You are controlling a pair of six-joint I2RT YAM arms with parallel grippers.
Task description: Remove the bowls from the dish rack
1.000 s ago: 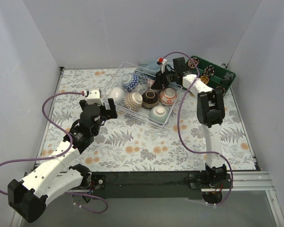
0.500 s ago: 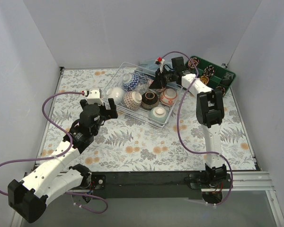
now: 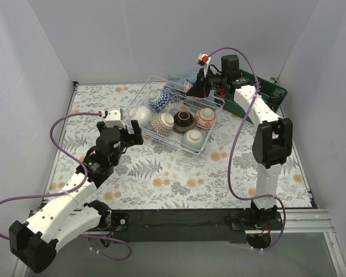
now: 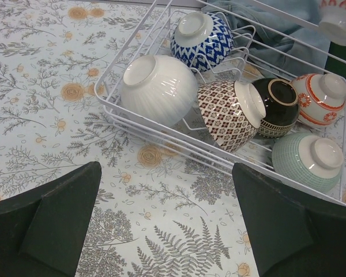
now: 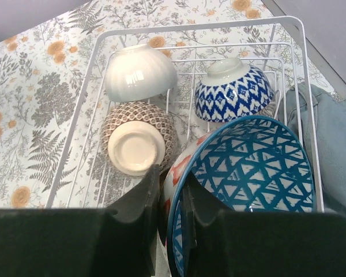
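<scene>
The white wire dish rack (image 3: 152, 79) sits at the back middle of the table. It holds a white ribbed bowl (image 4: 158, 89), a blue patterned bowl (image 4: 202, 37), a brown patterned bowl (image 4: 228, 112), a black bowl (image 4: 277, 104), a red-and-white bowl (image 4: 323, 98) and a green bowl (image 4: 308, 158). My right gripper (image 5: 172, 196) is shut on the rim of a bowl with a blue triangle inside and a red-and-white outside (image 5: 248, 173), held above the rack (image 5: 202, 25). My left gripper (image 4: 173, 231) is open and empty over the cloth in front of the rack.
A green compartmented tray (image 3: 272, 91) stands at the back right behind the right arm. A blue-grey cloth (image 4: 259, 29) lies behind the rack. The flowered tablecloth (image 3: 173, 179) covers the table. Grey walls close in on three sides.
My right gripper has risen out of the rack with the blue-triangle bowl in it, and its arm has swung up and back. The left arm has not moved.
</scene>
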